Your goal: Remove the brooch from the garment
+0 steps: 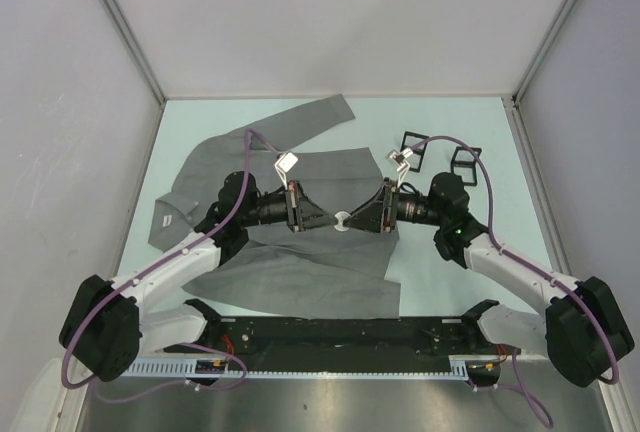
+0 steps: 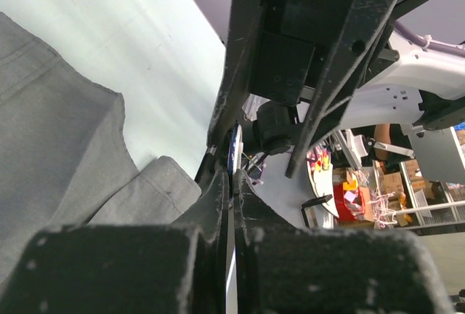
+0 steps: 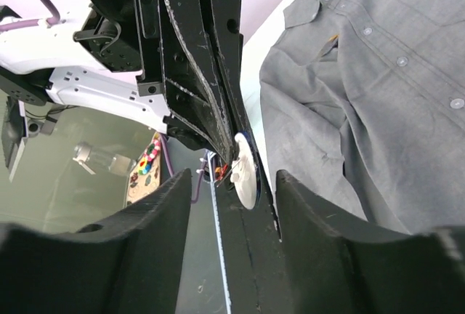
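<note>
Top view: brooch (image 1: 343, 222) too small for detail; middle of the garment (image 1: 300, 287) hidden under both arms. Left wrist: brooch only a thin edge between the left fingers (image 2: 109, 270); garment cut by left frame edge. Right wrist: brooch partly hidden behind those fingers, left of the garment, which runs off right. Clutter beyond the desk (image 2: 131, 30) blurred.

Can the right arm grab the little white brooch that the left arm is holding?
Probably yes. The brooch, pinched in the left gripper, sits right between the open fingers of the right gripper, and nothing blocks the way.
</note>
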{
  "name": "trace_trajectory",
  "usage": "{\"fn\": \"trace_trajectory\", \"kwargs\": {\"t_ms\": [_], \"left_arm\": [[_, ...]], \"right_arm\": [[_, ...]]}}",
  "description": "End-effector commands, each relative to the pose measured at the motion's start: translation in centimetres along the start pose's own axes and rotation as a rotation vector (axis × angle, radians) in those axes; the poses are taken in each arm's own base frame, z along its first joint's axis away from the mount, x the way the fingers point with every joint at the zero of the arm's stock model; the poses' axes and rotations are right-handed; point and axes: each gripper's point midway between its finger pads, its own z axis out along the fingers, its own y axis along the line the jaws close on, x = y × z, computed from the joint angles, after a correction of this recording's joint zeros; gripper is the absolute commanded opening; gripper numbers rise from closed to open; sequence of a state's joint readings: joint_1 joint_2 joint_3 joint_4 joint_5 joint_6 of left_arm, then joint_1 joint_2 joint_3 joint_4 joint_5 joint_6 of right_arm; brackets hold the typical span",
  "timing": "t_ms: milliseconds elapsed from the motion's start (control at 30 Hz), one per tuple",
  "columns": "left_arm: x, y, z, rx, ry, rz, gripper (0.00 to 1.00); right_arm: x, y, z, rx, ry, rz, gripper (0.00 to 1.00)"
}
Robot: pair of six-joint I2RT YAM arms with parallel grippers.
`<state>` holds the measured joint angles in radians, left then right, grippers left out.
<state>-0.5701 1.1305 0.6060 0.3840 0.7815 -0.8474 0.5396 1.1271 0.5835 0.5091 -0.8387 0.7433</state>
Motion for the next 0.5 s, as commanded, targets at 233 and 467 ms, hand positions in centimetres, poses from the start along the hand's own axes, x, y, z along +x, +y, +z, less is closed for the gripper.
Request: {"fn": "trace_trajectory", "kwargs": {"t_ms": [233,467], "left_arm": [[-0.5,-1.9,0.0,0.075,-0.008,0.041,0.00],[-0.4,-1.7,0.0,0.073,-0.006,0.033,0.00]], "right_arm": [[-1.0,1.1,0.0,-0.048,-0.029,-0.047,0.38],[-0.1,1.3,0.6,-0.063,-0.001,-0.051,0.32]]}}
